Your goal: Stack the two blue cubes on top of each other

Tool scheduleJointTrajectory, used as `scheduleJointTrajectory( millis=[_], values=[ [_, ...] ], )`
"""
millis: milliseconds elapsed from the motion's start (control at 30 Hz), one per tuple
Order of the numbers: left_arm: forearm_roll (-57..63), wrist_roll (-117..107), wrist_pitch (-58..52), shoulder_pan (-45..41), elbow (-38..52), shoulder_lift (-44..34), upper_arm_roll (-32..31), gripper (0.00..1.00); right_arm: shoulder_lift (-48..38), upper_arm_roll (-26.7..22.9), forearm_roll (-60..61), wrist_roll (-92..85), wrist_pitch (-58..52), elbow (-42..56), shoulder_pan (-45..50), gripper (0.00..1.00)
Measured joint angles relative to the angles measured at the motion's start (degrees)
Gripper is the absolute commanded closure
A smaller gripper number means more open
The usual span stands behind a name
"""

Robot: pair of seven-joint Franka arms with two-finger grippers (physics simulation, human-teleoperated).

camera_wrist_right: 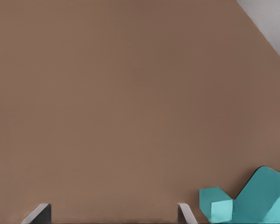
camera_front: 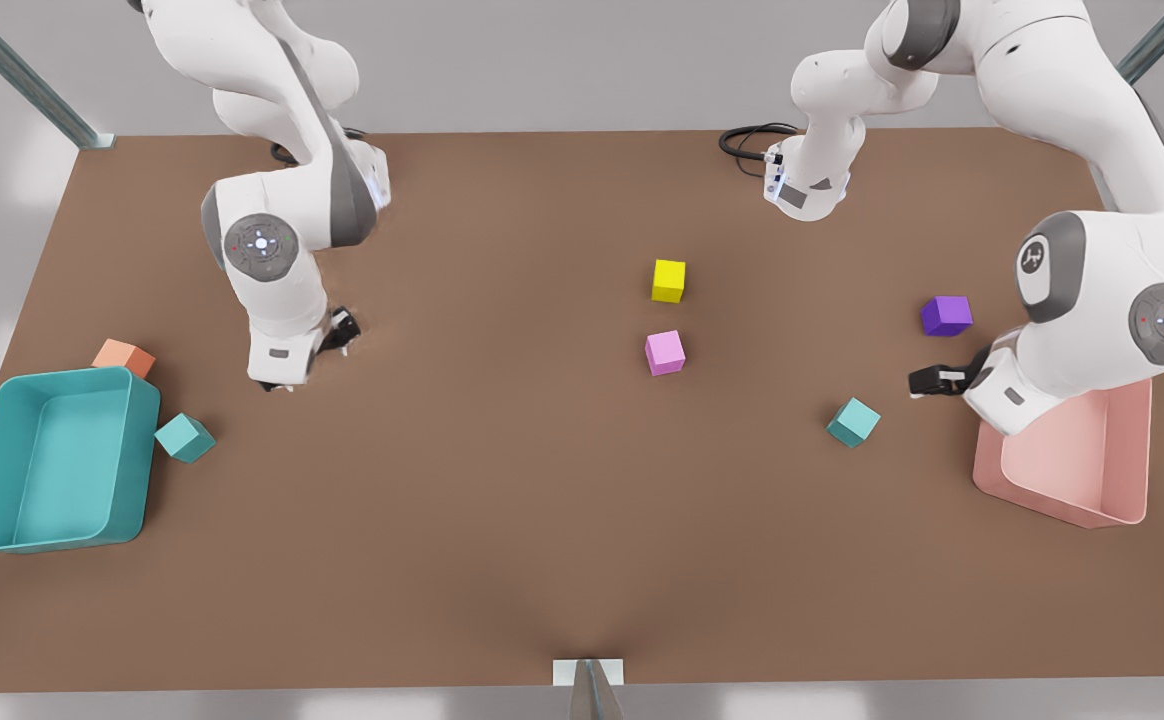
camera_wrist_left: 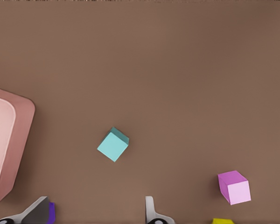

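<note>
One teal cube (camera_front: 185, 437) lies on the table against the teal bin (camera_front: 62, 385) at the front view's left; in the right wrist view the same cube (camera_wrist_right: 216, 203) is beside the bin's corner (camera_wrist_right: 266, 196). My right gripper (camera_front: 282, 383) hovers behind it, open and empty (camera_wrist_right: 112, 214). The other teal cube (camera_front: 853, 421) rests alone at the front view's right, and it appears mid-frame in the left wrist view (camera_wrist_left: 113, 144). My left gripper (camera_front: 927, 382) stands open and empty (camera_wrist_left: 95, 214), a short way from that cube, between it and the purple cube (camera_front: 946, 315).
A yellow cube (camera_front: 669, 280) and a pink cube (camera_front: 665, 352) sit mid-table. An orange cube (camera_front: 123, 357) lies behind the teal bin. A pink bin (camera_front: 1132, 480) stands under the left arm. The table's front middle is bare brown surface.
</note>
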Motion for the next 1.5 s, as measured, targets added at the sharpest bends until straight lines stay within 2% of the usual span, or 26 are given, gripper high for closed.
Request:
scheduleJointTrajectory(
  millis=[100, 133, 200, 367, 467, 733, 1133, 1500],
  values=[
    [-0.1, 0.3, 0.1, 0.0, -0.1, 0.1, 0.1, 0.0, 0.8, 1.3, -0.3, -7.3, 3.5, -0.3, -29.8, 0.0],
    [-0.1, 0.3, 0.1, -0.1, -0.1, 0.1, 0.1, 0.0, 0.8, 1.8, -0.4, -9.4, 4.0, -0.5, -36.9, 0.0],
    [-0.1, 0.4, 0.1, -0.3, -0.1, 0.1, 0.1, 0.0, 0.6, 3.2, -0.4, -13.1, 4.6, -1.3, -42.6, 0.0],
    [0.0, 0.5, 0.1, -0.6, -0.3, 0.4, 0.1, 0.0, -0.1, 3.2, -0.4, -19.7, 5.0, -3.5, -24.6, 0.0],
    [0.0, 0.6, 0.1, -0.8, -0.3, 0.5, 0.0, 0.0, -0.2, 3.8, -0.8, -22.9, 9.1, -9.9, -19.8, 0.0],
    [0.2, 0.7, 0.1, -0.7, -0.4, 0.6, 0.0, 0.0, 1.7, 1.8, -2.8, -30.3, 21.4, -18.3, -27.8, 0.0],
    [0.4, 1.0, 0.1, -0.4, -0.4, 0.7, 0.1, 0.0, 9.9, -1.7, -3.0, -37.2, 33.0, -18.3, -28.6, 0.0],
    [0.4, 1.2, 0.0, -0.3, -0.4, 0.6, 0.0, 0.0, 17.7, -1.9, -2.6, -40.0, 39.8, -16.8, -29.9, 0.0]
  ],
)
